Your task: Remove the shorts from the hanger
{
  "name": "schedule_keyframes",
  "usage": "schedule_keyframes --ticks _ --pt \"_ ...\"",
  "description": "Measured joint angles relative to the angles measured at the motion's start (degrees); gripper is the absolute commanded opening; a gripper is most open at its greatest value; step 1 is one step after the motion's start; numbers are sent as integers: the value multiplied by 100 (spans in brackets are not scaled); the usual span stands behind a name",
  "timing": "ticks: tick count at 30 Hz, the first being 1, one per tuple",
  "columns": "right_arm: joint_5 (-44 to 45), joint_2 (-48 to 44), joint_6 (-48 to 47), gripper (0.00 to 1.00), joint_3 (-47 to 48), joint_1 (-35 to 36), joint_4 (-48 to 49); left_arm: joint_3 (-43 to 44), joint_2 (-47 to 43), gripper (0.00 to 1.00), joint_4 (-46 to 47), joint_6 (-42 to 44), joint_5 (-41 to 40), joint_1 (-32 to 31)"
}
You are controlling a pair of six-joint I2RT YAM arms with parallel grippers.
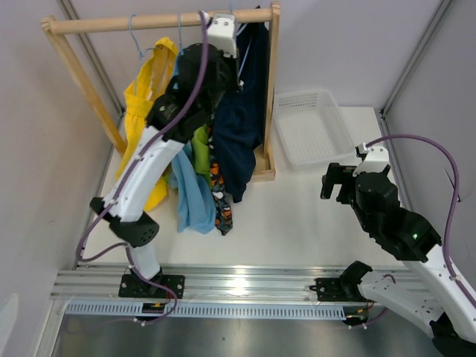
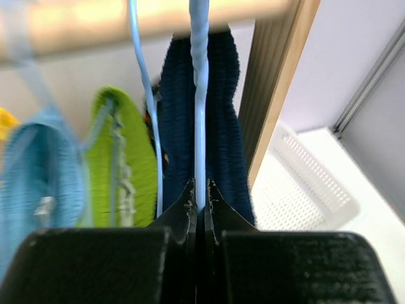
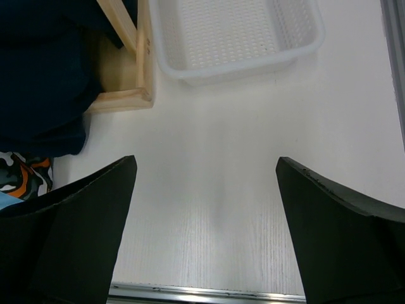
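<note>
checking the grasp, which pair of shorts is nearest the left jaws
The navy shorts, rightmost on the rack; the left jaws are shut on the blue hanger wire directly before them.

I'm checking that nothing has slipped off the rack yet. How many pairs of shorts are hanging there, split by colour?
Yellow shorts: 1
Light blue shorts: 1
Lime green shorts: 1
Black patterned shorts: 1
Navy shorts: 1
Total: 5

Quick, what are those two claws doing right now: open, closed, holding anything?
Left gripper: closed on the light blue hanger in front of the navy shorts.
Right gripper: open, holding nothing.
</note>
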Motion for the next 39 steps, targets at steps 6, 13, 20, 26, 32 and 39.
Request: schedule_keyframes --ticks 6,13,20,26,32,39 --pt "-92 63 -63 100 302 0 155 11 -855 0 -850 105 72 -24" --pt "-1751 -107 -664 99 476 -20 669 -1766 -2277 0 -1287 11 339 -603" --pt "-2957 -98 -1086 100 885 -17 1488 -2380 -3654 0 -2175 -490 1180 -1045" --pt "-3707 501 -1259 99 1078 -20 2199 -1803 -4269 0 -2721 -839 2009 -1054" --pt "-4046 1016 -1305 99 1034 -17 2802 -1058 -4229 0 -2988 -1019 2592 -1054" --pt "-4277 1434 -1163 99 1032 28 3729 -1447 -4124 0 -3067 -1025 2944 -1054"
